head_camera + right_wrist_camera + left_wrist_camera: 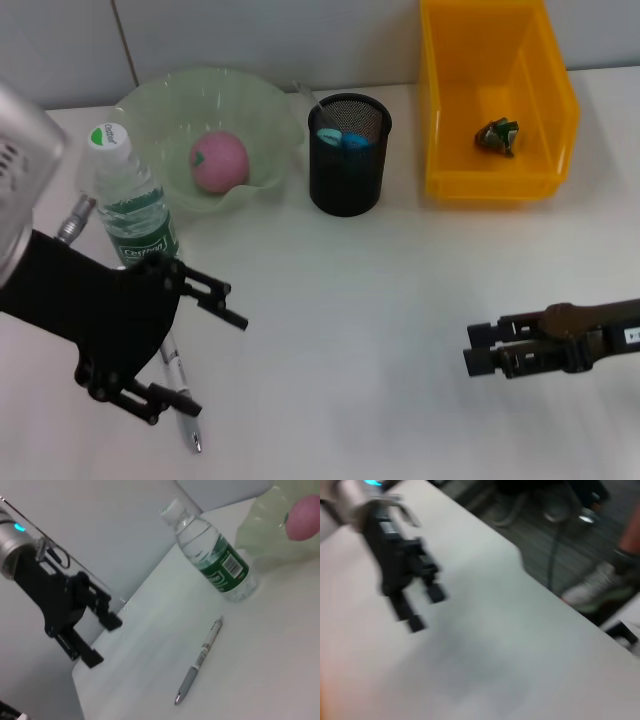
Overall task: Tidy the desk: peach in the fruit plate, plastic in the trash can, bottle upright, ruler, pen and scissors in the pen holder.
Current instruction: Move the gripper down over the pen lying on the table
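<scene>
The pen point(180, 390) point(200, 659) lies flat on the white desk near the front left. My left gripper point(205, 355) point(102, 640) hangs open above it, holding nothing. The bottle point(130, 195) point(215, 560) stands upright just behind the pen. A pink peach point(220, 160) point(304, 510) rests in the green fruit plate point(160, 105). The black mesh pen holder point(348, 185) has blue scissors handles point(345, 137) and the ruler point(305, 98) sticking out. Crumpled plastic point(497, 135) lies in the yellow trash can point(440, 110). My right gripper point(470, 345) point(425, 609) hovers open and empty at the front right.
The desk's front edge point(540, 587) drops off to the floor, where cables and feet show. The plate, the pen holder and the yellow can line the back of the desk. Bare desk lies between the two grippers.
</scene>
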### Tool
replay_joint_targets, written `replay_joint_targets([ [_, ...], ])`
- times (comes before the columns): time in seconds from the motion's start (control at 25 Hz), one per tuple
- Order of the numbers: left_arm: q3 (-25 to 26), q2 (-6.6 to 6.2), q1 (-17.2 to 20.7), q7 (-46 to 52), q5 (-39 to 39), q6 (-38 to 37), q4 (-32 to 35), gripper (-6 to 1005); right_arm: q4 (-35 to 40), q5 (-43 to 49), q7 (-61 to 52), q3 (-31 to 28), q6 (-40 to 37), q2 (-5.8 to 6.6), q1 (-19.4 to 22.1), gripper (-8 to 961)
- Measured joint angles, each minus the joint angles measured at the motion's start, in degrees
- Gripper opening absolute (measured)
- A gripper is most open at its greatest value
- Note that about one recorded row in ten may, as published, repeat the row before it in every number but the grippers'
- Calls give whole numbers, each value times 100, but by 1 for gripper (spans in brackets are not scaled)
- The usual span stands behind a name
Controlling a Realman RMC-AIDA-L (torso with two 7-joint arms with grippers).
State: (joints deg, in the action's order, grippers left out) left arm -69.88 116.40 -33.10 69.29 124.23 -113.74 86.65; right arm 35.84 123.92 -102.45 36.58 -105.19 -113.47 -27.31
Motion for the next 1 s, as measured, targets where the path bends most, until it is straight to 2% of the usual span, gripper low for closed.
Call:
replay_joint_targets([
  [0.12,-203,-67,-31,-85,10,54,-4,756,2,-21,-2,-74,14,12,-46,741],
  [0.16,-469,-128,-55,-406,109,278,-44,756,4,-31,24,-117,25,14,-86,740],
  [0.28,-556,-123,-56,-581,221,406,-49,756,14,-35,60,-129,45,14,-118,739],
  [0.44,-683,-1,-89,-932,633,596,-53,756,45,-70,158,-137,88,17,-161,737],
  [0.56,-815,197,-89,-1212,1097,804,-50,757,51,-60,189,-140,109,30,-202,735],
  [0.68,-1015,228,-30,-1307,1239,992,-45,757,101,-56,188,-163,112,41,-184,733],
  [0.76,-1466,219,77,-1388,1363,1519,-49,757,211,19,187,-295,108,45,-121,732],
  [1.0,-1740,231,108,-1419,1652,1804,-67,757,281,106,182,-481,21,67,-72,731],
])
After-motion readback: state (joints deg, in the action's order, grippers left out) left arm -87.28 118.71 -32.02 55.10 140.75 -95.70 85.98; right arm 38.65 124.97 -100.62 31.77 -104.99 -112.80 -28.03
